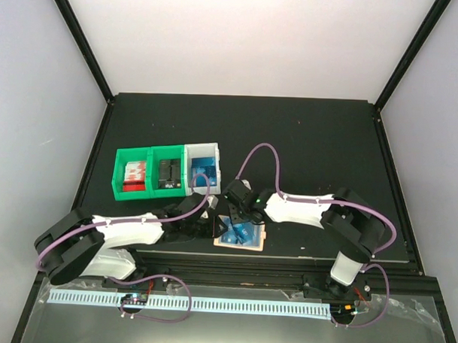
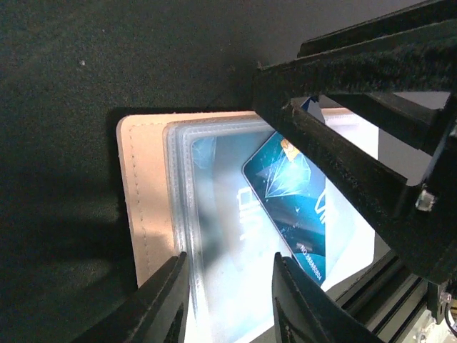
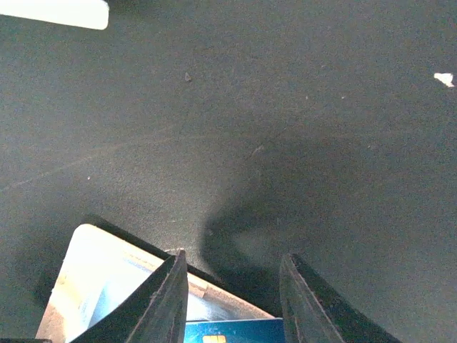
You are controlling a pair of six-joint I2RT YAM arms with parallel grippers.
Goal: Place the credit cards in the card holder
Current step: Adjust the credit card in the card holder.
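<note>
1. Tan leather-like folding card holder (image 2: 146,214) lies open at the front edge of the black tabletop (image 1: 305,144), about mid-width, with both arms over it.
2. Right gripper (image 3: 234,256): jaws part-way in, clamped on the long edges of a bright blue plastic credit card (image 2: 289,207) at its chip end. The card sits skewed over the holder's clear plastic sleeve (image 2: 214,214).
3. Left gripper (image 2: 230,257): half open, nothing pinched, fingers straddling the sleeve near the tan border. It may be pressing the sleeve flat; contact isn't clear from the wrist view.
4. More blue cards (image 1: 203,169) sit in the white plastic bin (image 1: 203,148), behind the holder and a little toward the left edge.
5. Step in hand, my read: feeding the held card into a sleeve pocket. To do it well:
   - Square the card to the pocket mouth first.
   - Keep the card low and shallow so the leading corner slips under the film, not over it.
   - Have the left arm pin the holder so it doesn't skid.
   - Release only once most of the card is inside.
6. Risk: the glossy film buckles, or the card twists in an edge grip.
</note>
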